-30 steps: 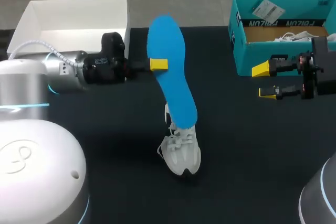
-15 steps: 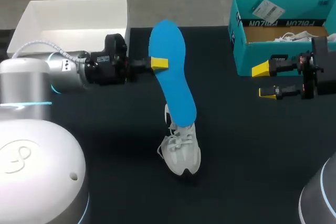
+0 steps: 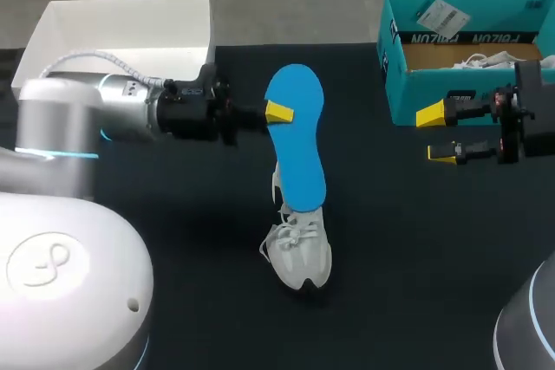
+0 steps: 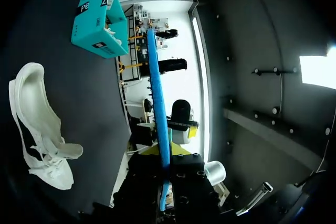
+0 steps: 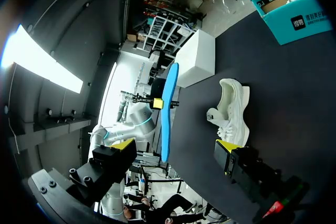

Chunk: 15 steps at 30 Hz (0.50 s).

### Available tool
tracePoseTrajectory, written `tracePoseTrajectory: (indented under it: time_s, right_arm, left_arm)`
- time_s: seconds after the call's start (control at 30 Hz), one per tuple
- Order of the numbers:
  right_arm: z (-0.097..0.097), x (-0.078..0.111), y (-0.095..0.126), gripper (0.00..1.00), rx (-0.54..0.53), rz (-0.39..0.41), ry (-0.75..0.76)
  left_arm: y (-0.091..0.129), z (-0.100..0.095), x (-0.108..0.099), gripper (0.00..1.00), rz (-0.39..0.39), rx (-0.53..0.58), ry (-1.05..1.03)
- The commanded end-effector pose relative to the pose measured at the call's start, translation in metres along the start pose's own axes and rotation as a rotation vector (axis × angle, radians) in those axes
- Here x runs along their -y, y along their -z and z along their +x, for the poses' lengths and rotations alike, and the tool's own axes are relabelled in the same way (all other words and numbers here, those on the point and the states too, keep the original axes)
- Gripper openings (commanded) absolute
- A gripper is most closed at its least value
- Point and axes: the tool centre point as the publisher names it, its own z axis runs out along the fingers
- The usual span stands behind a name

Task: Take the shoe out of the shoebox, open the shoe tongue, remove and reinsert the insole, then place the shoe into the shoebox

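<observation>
A white shoe point(image 3: 299, 253) lies on the black table, toe toward the front. My left gripper point(image 3: 279, 113) is shut on a blue insole point(image 3: 299, 149) near its upper end and holds it up over the shoe's heel. Whether the insole touches the shoe I cannot tell. In the left wrist view the insole point(image 4: 157, 103) runs edge-on out from between the fingers, and the shoe point(image 4: 39, 129) lies off to one side. My right gripper point(image 3: 438, 134) stands open and empty in front of the teal shoebox point(image 3: 408, 84). The right wrist view shows the shoe point(image 5: 233, 111) and insole point(image 5: 168, 114) ahead of it.
A white box lid point(image 3: 121, 36) sits at the back left corner. The teal shoebox at the back right has paper and white laces inside. Black table surface stretches between the shoe and both arms.
My left arm has carried the insole to the right and a little forward, so its upper end now stands nearer over the shoe. The right arm and the shoe have not moved.
</observation>
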Motion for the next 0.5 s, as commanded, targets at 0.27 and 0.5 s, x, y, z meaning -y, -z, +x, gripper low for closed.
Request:
tracePoseTrajectory:
  time_s: [0.27, 0.5]
  right_arm:
    - [0.0, 0.0, -0.001, 1.0, -0.001, -0.001, 0.0]
    - [0.0, 0.0, -0.001, 1.0, -0.001, -0.001, 0.0]
  left_arm:
    - [-0.012, -0.022, 0.011, 0.0, -0.025, -0.002, 0.018]
    - [-0.012, -0.022, 0.011, 0.0, -0.025, -0.002, 0.018]
